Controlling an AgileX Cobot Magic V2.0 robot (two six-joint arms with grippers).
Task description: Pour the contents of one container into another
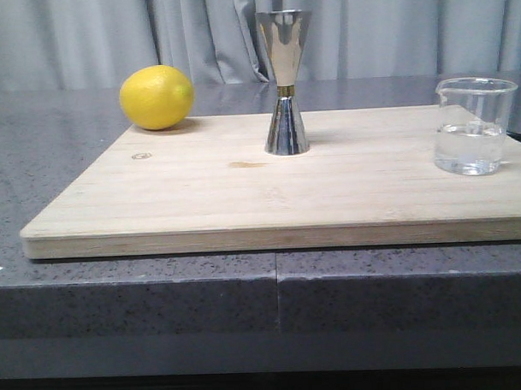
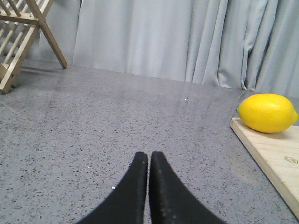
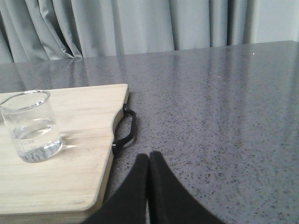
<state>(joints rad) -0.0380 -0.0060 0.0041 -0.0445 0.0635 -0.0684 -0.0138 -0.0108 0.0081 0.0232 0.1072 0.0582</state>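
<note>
Grey curtains hang behind a speckled dark countertop (image 1: pixel 63 168) where a pale wooden cutting board (image 1: pixel 201 197) carries everything the pour needs. Neither arm has begun: the left gripper (image 2: pixel 148 161) and the right gripper (image 3: pixel 148 163) both hang over bare counter off opposite ends of the board, fingers pressed together and holding nothing. The glass beaker (image 3: pixel 32 126), upright and roughly half full of clear liquid, stands near the board's edge, ahead of the right gripper and off to its inner side, making that arm the nearer. The steel jigger (image 1: pixel 284 83) stands upright mid-board, well beyond the beaker. A lemon (image 2: pixel 267 113) sits at the corner nearest the left gripper.
</note>
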